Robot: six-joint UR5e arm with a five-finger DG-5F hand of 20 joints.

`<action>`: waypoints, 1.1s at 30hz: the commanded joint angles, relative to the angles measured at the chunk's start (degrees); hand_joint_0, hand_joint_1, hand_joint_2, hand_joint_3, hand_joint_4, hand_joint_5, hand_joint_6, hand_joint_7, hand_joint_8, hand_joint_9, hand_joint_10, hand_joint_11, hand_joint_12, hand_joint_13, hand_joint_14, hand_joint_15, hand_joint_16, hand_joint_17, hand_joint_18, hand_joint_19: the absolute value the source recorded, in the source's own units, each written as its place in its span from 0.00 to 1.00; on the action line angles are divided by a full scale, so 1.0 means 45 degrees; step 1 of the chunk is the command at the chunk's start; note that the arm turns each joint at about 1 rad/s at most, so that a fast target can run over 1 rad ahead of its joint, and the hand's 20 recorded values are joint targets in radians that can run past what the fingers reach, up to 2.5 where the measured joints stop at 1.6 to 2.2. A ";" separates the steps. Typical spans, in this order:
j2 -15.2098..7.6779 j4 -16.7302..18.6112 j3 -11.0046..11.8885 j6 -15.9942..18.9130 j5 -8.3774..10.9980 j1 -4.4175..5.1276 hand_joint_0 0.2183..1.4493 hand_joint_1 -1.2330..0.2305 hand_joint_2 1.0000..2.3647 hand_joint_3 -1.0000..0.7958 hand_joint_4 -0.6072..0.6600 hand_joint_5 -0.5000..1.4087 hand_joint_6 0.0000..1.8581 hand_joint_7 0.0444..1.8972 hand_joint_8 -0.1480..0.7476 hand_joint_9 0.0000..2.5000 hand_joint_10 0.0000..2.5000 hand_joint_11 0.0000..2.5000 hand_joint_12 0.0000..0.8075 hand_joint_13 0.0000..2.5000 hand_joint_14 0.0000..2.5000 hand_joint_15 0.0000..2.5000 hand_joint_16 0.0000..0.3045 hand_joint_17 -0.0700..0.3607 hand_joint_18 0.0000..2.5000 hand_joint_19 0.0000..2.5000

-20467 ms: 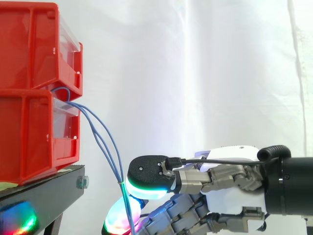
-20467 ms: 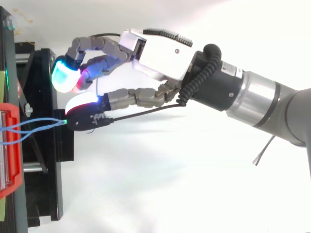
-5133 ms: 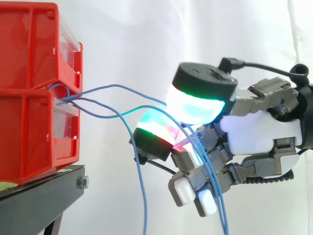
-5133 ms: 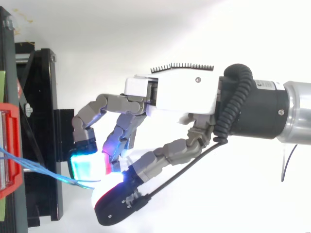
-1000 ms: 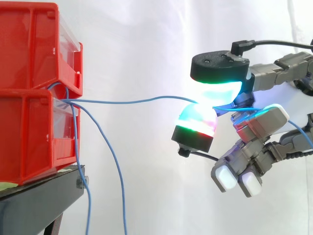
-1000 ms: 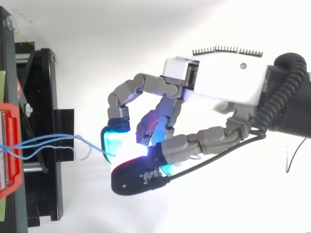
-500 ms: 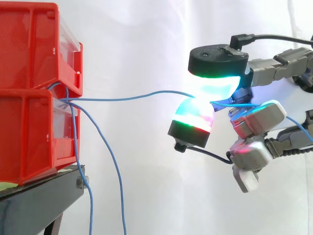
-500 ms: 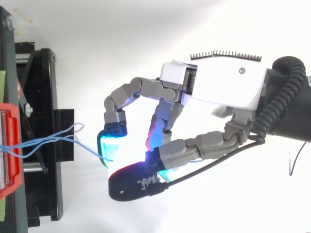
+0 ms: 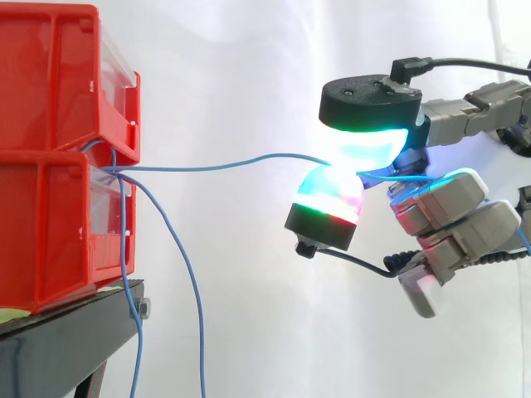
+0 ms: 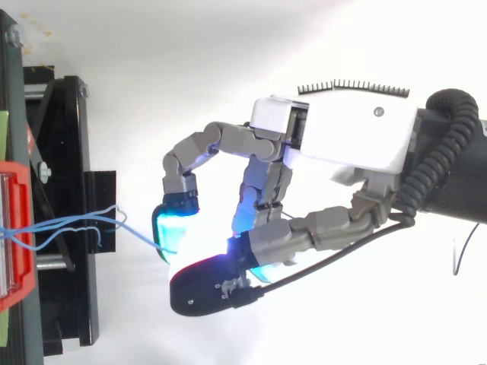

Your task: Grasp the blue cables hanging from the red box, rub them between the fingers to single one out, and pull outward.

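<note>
Side view: we find the hand (image 9: 365,104) pinching one blue cable (image 9: 224,164) between two glowing pads. It runs near-level from the red box (image 9: 50,232) (the other cables (image 9: 195,332) hang free).

Top view: the same pinch. We judge the singling done and the outward pull not yet finished.

The robot hand (image 10: 350,141), in the right half of the top view, has a smooth white plastic palm shell with one small dark screw (image 10: 378,111) and a black comb-like toothed strip (image 10: 354,85) along its upper edge. Its fingers (image 10: 228,141) are chains of blocky grey metal segments. The fingertips (image 9: 365,104), at the upper right of the side view, are thick rounded pads with matt black backs, and they glow cyan, green and red, some white.
</note>
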 commanded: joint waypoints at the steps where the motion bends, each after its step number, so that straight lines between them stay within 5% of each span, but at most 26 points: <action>1: 0.0000 0.0003 -0.0001 -0.0003 0.0001 -0.0010 0.32 0.33 0.02 0.51 0.53 0.19 0.49 0.60 0.57 0.58 0.01 0.47 0.40 0.64 0.01 0.64 0.15 0.40 0.42 0.35; 6: 0.0000 0.0003 -0.0001 -0.0003 0.0001 0.0010 0.32 0.33 0.02 0.51 0.53 0.19 0.49 0.59 0.57 0.58 0.01 0.47 0.38 0.62 0.21 0.58 0.15 0.41 0.50 0.50; 13: 0.0000 0.0003 -0.0001 0.0485 -0.0526 0.0010 0.32 0.33 0.02 0.50 0.52 0.19 0.49 0.59 0.57 0.57 0.01 0.46 0.38 0.61 0.32 0.55 0.14 0.39 0.60 0.74; 21: 0.0000 -0.0056 -0.0001 0.2185 -0.1620 0.0010 0.32 0.34 0.02 0.50 0.53 0.19 0.49 0.59 0.57 0.57 0.01 0.46 0.37 0.60 0.33 0.54 0.14 0.38 0.60 0.74; 33: 0.0000 -0.0563 -0.0001 0.2282 -0.1854 0.0010 0.32 0.33 0.02 0.50 0.53 0.19 0.49 0.60 0.56 0.56 0.01 0.46 0.36 0.59 0.37 0.54 0.14 0.38 0.59 0.74</action>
